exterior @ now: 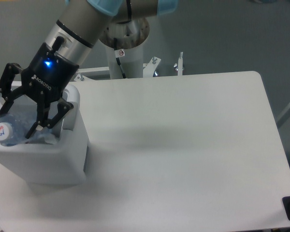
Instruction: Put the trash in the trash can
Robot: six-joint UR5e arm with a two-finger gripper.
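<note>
White table (183, 145), bin (43, 162) at its left edge: bottle lying inside, gripper over it.

Within the bin's opening the bottle (12, 126) lies tilted, long axis running from its cap at lower left up toward the gripper (18, 112). The jaws stand spread to either side of its upper body, apparently not clamped, though clear plastic blurs the contact.

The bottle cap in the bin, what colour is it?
The bottle cap is white with a small red and blue mark, seen in the fixed camera view.
</note>
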